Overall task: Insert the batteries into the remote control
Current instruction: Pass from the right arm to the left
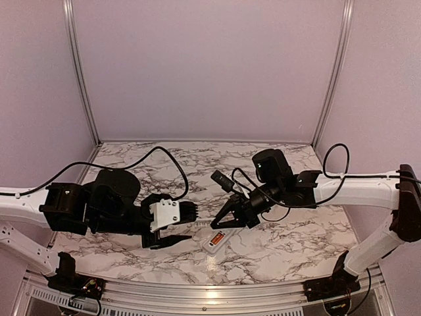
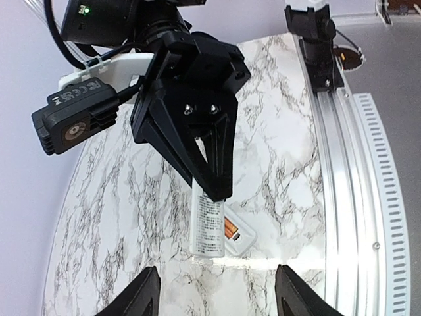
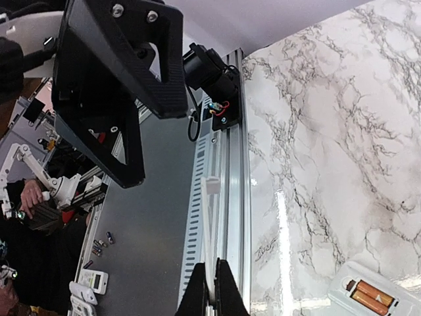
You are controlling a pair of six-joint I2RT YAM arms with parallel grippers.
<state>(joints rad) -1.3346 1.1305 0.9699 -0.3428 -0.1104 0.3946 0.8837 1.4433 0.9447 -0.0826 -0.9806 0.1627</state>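
**Remote control** point(image 2: 209, 227): white plastic bar lying flat on the surface point(image 1: 283, 171) with its back upward.
- The back shows an uncovered battery recess.
- It sits at the lower centre of the top view, between the two arms, at the lower centre of the left wrist view, and in the lower right corner of the right wrist view.

**Batteries** point(image 3: 365, 296): two slim orange-red cylinders lying side by side inside the recess. In the top view they show only as a small orange patch on the white bar.

**Left end effector** point(image 2: 217, 270): black fingers spread wide with nothing between them.
- In the top view it is at the lower left of centre, near the remote control and apart from it.
- Its own camera looks between the spread fingers at the bar.

**Right end effector** point(image 3: 210, 283): black fingers closed on a separate thin white piece.
- In the top view it is just right of centre, angled down toward the upper end of the bar.
- In the left wrist view its tip grips the upper end of this piece, which bears printed text.

**Surface**: white with grey marble veining, enclosed by pale lilac walls.

**Rail** point(image 3: 227, 197): slotted aluminium strip along the edge of the surface.

**Cables** point(image 1: 164, 155): black loops trailing from both arms above the marble.
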